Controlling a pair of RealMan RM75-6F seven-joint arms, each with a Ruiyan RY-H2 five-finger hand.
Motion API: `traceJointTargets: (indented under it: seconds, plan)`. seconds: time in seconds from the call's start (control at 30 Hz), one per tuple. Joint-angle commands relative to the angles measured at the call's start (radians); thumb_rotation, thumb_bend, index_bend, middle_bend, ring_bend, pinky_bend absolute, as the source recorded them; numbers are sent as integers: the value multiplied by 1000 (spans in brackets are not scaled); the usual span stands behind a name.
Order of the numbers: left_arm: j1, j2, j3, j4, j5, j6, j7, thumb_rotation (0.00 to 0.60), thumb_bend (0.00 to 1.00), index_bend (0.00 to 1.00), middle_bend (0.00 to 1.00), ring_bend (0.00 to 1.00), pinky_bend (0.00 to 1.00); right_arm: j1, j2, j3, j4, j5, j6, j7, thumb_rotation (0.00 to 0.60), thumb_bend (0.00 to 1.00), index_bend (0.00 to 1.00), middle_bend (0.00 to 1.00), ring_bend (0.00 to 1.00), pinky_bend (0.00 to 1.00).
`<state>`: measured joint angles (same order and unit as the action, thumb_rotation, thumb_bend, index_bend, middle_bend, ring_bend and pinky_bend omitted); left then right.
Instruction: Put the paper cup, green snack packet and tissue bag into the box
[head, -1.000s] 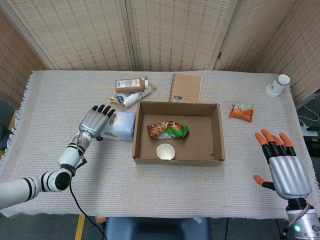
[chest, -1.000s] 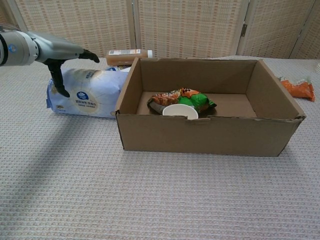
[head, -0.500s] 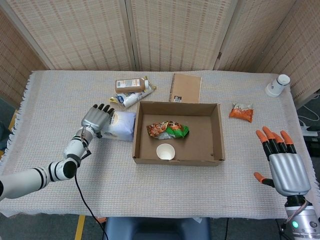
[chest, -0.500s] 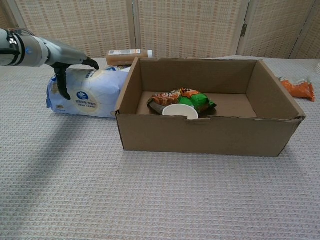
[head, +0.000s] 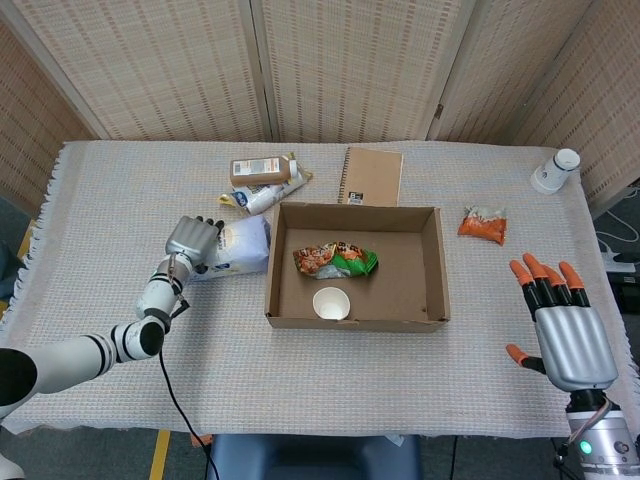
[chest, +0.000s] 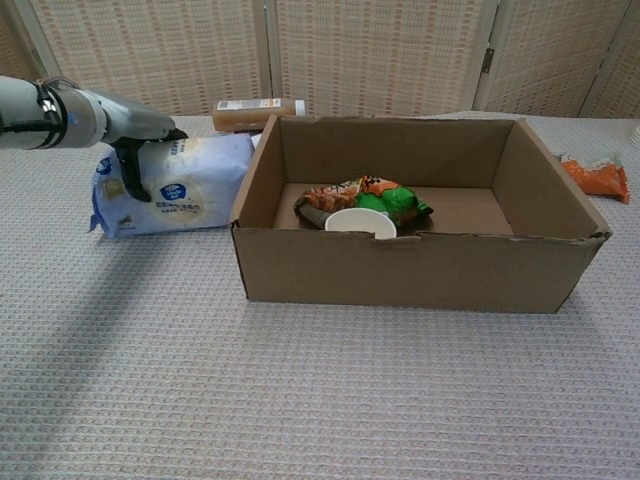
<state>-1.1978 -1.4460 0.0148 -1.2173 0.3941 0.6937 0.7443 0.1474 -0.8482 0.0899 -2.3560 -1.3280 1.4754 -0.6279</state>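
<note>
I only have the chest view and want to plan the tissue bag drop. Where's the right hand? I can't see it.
Observer: The right hand is open, well to the right of the box, holding nothing.
Operator: Anything hidden behind the box's far wall?
Observer: A notebook lies flat just behind it.

Paper cup (chest: 361, 222): lower part hidden behind box (chest: 420, 268) front wall, chest view.
Left hand (head: 193, 241): fingertips partly hidden by tissue bag (head: 238, 246).
Right hand (head: 562, 331): wrist cut by frame edge.
</note>
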Motion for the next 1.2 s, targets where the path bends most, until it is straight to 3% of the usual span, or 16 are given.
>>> traceJointTargets:
  seconds: [0.03, 0.13, 0.33, 0.6, 0.73, 0.97, 1.2]
  plan:
    - [17, 8, 1, -15, 41, 22, -19, 600, 315, 542, 558, 475, 686, 1, 1, -1, 0, 3, 0, 0, 600, 81, 43, 0, 0, 0]
    - [19, 38, 1, -44, 45, 33, -17, 600, 332, 599, 625, 539, 723, 2, 2, -1, 0, 3, 1, 1, 600, 81, 43, 0, 0, 0]
    - [-3, 156, -10, -157, 33, 76, 14, 600, 333, 610, 646, 553, 727, 1, 5, -3, 0, 1, 2, 8, 600, 81, 43, 0, 0, 0]
    - [-78, 380, -56, -371, -14, 151, 88, 600, 333, 637, 702, 604, 749, -5, 14, -13, 0, -28, 2, 28, 600, 81, 43, 0, 0, 0]
    - [-117, 441, -87, -462, -7, 192, 122, 600, 332, 642, 708, 610, 752, -10, 21, -20, 0, -47, 3, 41, 600, 81, 43, 0, 0, 0]
    - [-177, 412, -177, -581, -15, 241, 107, 600, 333, 649, 718, 617, 757, -16, 35, -24, 0, -66, 4, 63, 600, 81, 43, 0, 0, 0]
    - [-251, 253, -239, -587, 28, 278, 100, 600, 332, 655, 723, 620, 757, -16, 51, -21, 0, -57, -3, 85, 600, 81, 43, 0, 0, 0]
